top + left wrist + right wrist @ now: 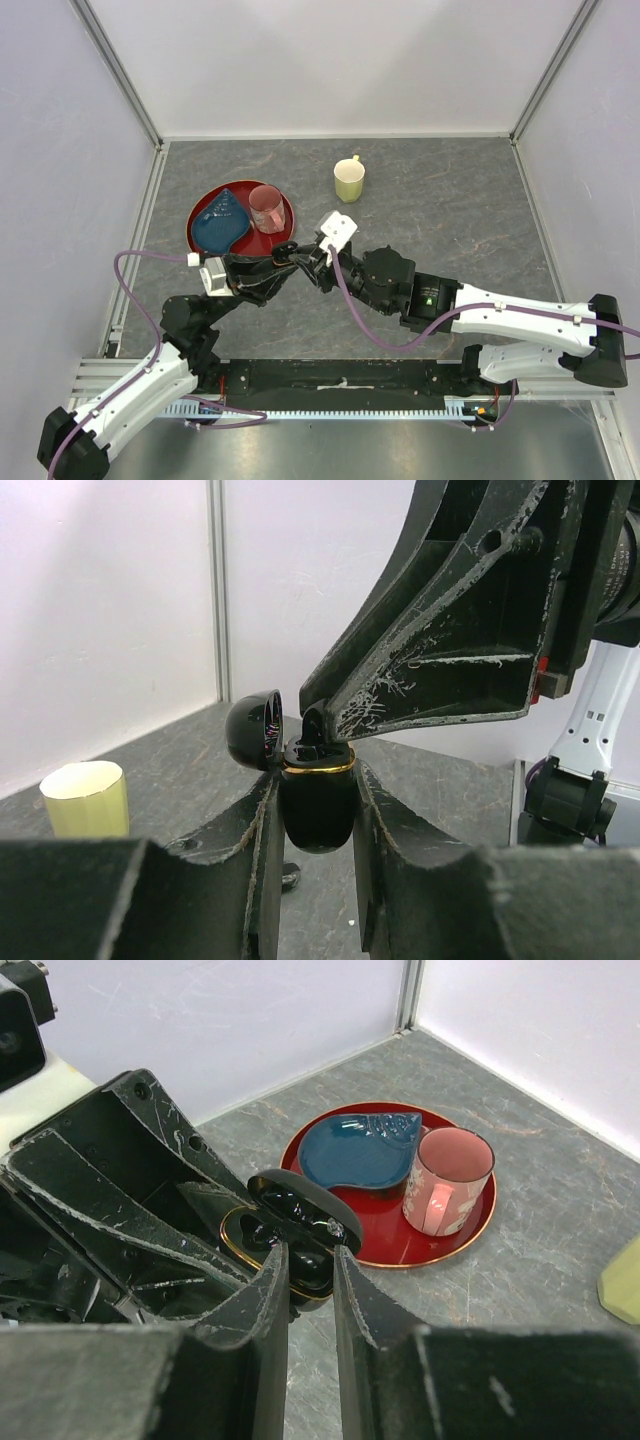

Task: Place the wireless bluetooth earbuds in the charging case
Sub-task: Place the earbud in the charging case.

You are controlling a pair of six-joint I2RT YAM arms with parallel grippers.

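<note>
Earbud [313,722] — at open charging case [318,805]

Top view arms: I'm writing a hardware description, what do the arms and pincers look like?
The left arm and right arm have white shells, black joints and a looping purple cable each. White camera blocks top the wrists. Left pincer and right pincer are black, angular, white-scratched.

Mug [625,1282] half out of frame; earbud [313,723] mostly behind right fingers [440,660]
</note>
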